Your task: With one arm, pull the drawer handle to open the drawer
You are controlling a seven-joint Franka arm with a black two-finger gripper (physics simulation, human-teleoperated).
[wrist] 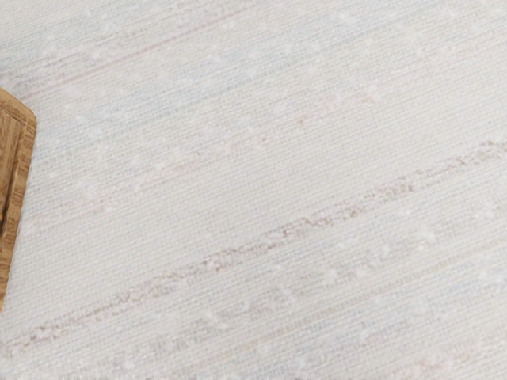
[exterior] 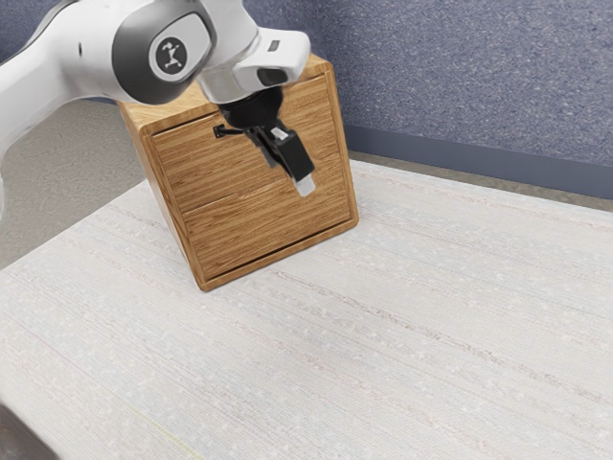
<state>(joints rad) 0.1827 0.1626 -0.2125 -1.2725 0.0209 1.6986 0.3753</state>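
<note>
A pale, whitish table [exterior: 402,326] with faint lengthwise streaks takes up most of the exterior view. Behind it stands a blue-grey speckled wall [exterior: 460,67] with a darker blue baseboard [exterior: 498,165] along its foot, and a grey floor [exterior: 67,172] shows past the table's far edge. A wooden cabinet [exterior: 259,220] stands on the table toward the exterior view's left, turned at an angle. Its drawer front [exterior: 206,168] is the upper panel of the face and looks flush with the frame around it. The white arm comes in from the upper left. Its black gripper [exterior: 303,182] hangs slanted just in front of the drawer front, pointing down toward the exterior view's right. Whether the gripper is released or clenched cannot be told. A thin dark handle [exterior: 222,131] juts out beside the gripper's base, the rest of it hidden behind the hand. In the wrist view, the streaked table [wrist: 277,198] lies below the hand and a corner of the cabinet [wrist: 12,174] enters at one edge.
</note>
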